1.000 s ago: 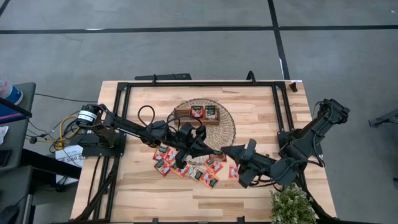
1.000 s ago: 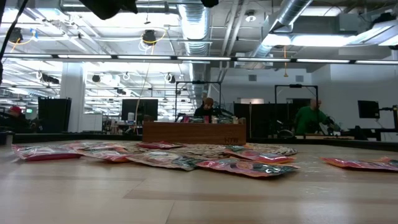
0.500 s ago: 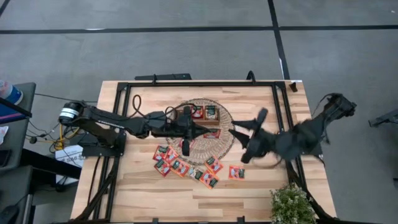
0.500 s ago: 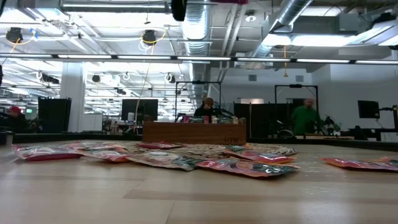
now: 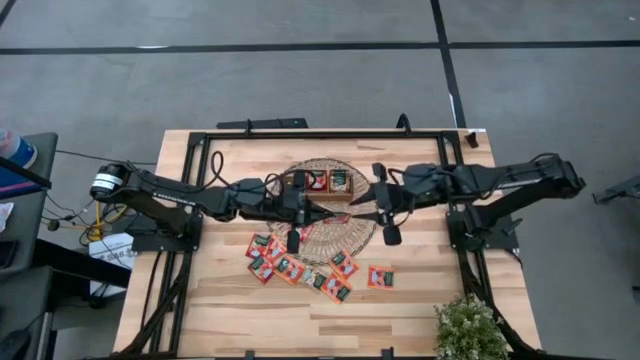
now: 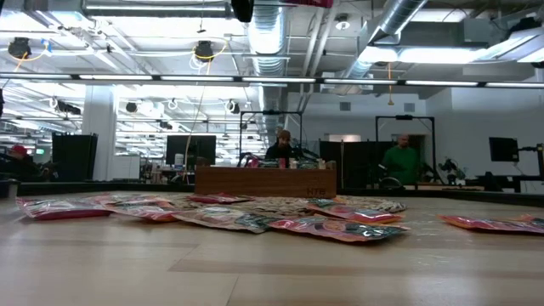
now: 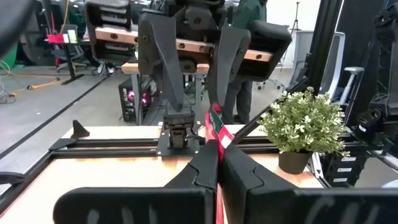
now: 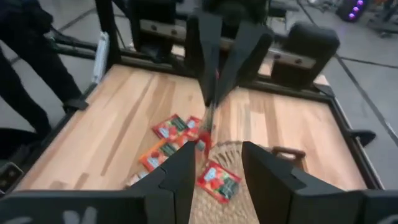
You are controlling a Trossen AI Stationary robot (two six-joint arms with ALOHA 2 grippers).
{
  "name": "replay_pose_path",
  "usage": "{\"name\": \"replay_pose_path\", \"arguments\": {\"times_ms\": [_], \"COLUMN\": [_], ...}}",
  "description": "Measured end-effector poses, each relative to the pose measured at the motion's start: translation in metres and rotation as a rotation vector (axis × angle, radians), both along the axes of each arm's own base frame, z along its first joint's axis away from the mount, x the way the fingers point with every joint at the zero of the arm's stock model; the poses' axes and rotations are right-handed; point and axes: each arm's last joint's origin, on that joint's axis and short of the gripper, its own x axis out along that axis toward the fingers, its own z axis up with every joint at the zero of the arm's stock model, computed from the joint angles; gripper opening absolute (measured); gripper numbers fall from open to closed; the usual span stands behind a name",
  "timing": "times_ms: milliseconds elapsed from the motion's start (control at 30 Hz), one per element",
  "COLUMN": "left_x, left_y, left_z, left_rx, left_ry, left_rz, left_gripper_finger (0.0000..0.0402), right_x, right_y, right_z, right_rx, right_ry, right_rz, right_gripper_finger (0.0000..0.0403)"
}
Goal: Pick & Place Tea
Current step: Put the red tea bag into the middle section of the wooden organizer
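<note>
Several red-orange tea sachets (image 5: pixel 298 266) lie flat on the table near the woven mat (image 5: pixel 352 228), and one sachet (image 5: pixel 380 277) lies apart. Two more fill compartments of the wooden tray (image 5: pixel 322 181), which stands on the mat. My left gripper (image 5: pixel 322 212) hovers over the mat, shut on one sachet (image 7: pixel 215 123). My right gripper (image 5: pixel 362 213) faces it from the table's right and is open. Its fingers (image 8: pixel 186 171) stand just short of the held sachet (image 8: pixel 210 118). The low view shows the lying sachets (image 6: pixel 340 226) and the tray (image 6: pixel 265 180). My left gripper pinches the sachet between its two fingers. The sachet's free part (image 7: pixel 214 119) sticks out past the fingertips toward the right gripper. The fingers lie level, pointing toward the table's right. The sachet is lifted clear above the mat and stands on edge.
A small potted plant (image 5: pixel 468 330) stands at the table's near right corner. A black frame (image 5: pixel 322 133) runs along the table's edges. Bare wood lies along the near edge (image 5: pixel 300 320) and on the far right (image 5: pixel 410 155). People show in the room beyond the table (image 6: pixel 399 161).
My left gripper drew from over the sachet pile toward the far edge, ending over the mat. My right arm swung fast from the near right of the table toward the far edge and the middle. It now faces the left gripper.
</note>
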Motion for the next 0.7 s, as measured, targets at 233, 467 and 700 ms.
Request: {"name": "replay_pose_path", "arguments": {"times_ms": [233, 467, 700], "left_x": [-0.0001, -0.0001, 0.0001], "left_y": [-0.0001, -0.0001, 0.0009], "left_z": [0.0002, 0.0002, 0.0003], "left_rx": [0.003, 0.003, 0.007], "left_ry": [-0.001, -0.002, -0.003], "left_rz": [-0.001, 0.001, 0.021], "left_gripper_finger": [0.0000, 0.0000, 0.0000], "right_x": [0.0032, 0.0029, 0.0060], "right_y": [0.0013, 0.0027, 0.0032], "right_z": [0.0016, 0.0018, -0.0020], "right_rx": [0.000, -0.001, 0.012], "right_ry": [-0.027, -0.027, -0.006], "right_rz": [0.032, 0.039, 0.033], "right_gripper_finger": [0.0121, 0.0118, 0.0118]}}
